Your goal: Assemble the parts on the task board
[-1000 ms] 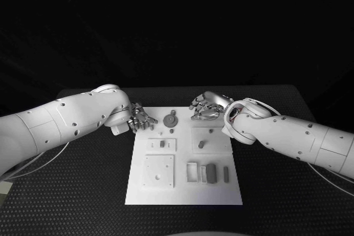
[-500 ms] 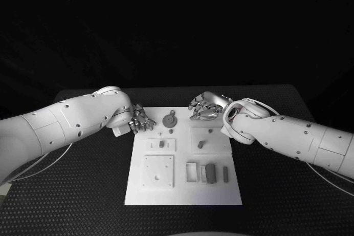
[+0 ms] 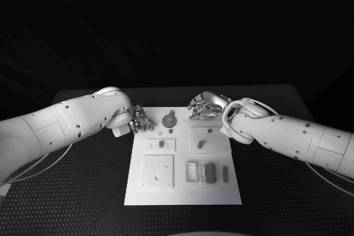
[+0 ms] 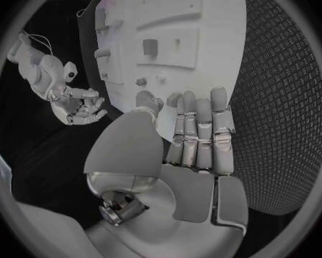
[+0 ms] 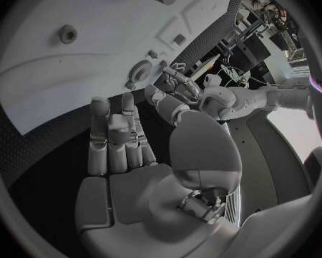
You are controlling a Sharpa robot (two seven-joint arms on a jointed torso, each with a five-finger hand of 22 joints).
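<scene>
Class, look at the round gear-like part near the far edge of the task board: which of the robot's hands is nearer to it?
Left. The left hand sits just beside the round part, at the task board's left edge. The right hand hovers farther off, over the board's far right corner.

Dim overall, with black surround beyond the black table [image 3: 295, 195] in the head view. Strongest illumination from above, falling on the task board [image 3: 184, 195], rendered near-white with mild glare and low contrast on its raised details. Soft, short shadows beside the grey parts [image 3: 211, 173]. Specular highlights on the left hand [image 3: 140, 121] and right hand [image 3: 205, 106]. Reasonably sharp focus at centre in the head view. Strong fisheye distortion in both wrist views: board edges bent into arcs, dark circular vignette at the rim. Bright background patch near the rim of the right wrist view, slightly overexposed. Near palm surfaces slightly soft.
</scene>
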